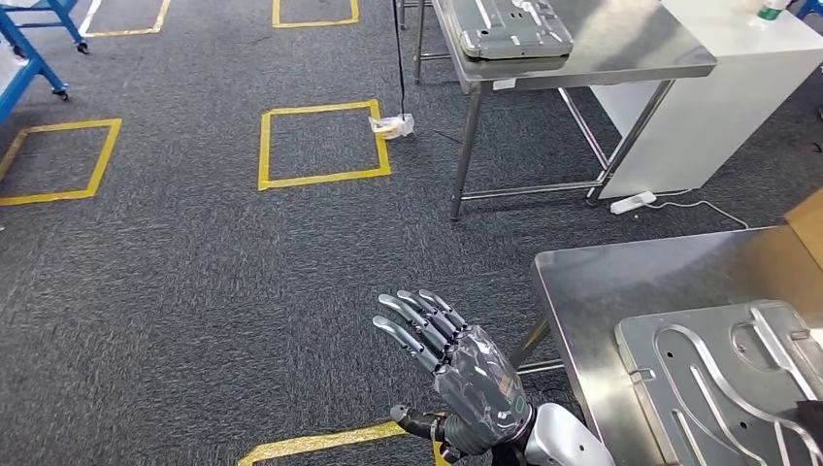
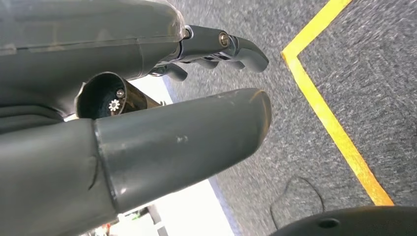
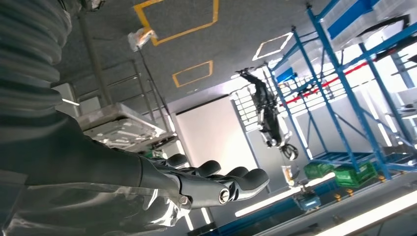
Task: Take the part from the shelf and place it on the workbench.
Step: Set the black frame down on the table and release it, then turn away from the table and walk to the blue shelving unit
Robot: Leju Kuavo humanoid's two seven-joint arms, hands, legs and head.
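We look down on a wide grey carpet [image 1: 194,272] marked with yellow tape squares [image 1: 323,144]. At the far side stands a steel table [image 1: 621,49] on thin legs, with a white cabinet [image 1: 738,87] just behind it and a flat grey metal plate [image 1: 511,26] lying on its top. A white power strip [image 1: 633,202] lies on the carpet near the table's legs, its cord trailing away.

Closer to us, at the right edge of the head view, is the workbench [image 1: 621,282], another steel top. The part [image 1: 723,374], a large flat grey metal panel with curved grooves pressed into it, lies flat on this workbench, toward its near right corner and partly cut off by the picture's edge.

Our right hand [image 1: 446,374] hangs over the carpet just left of the workbench, apart from the part. Its fingers [image 1: 412,316] are stretched out and spread, palm released, holding nothing; the left wrist view shows the left thumb [image 2: 182,147] over carpet and yellow tape.

Our right hand [image 3: 196,184] appears in its own wrist view with fingers extended and nothing in them. Beyond it stands blue shelving [image 3: 344,88].
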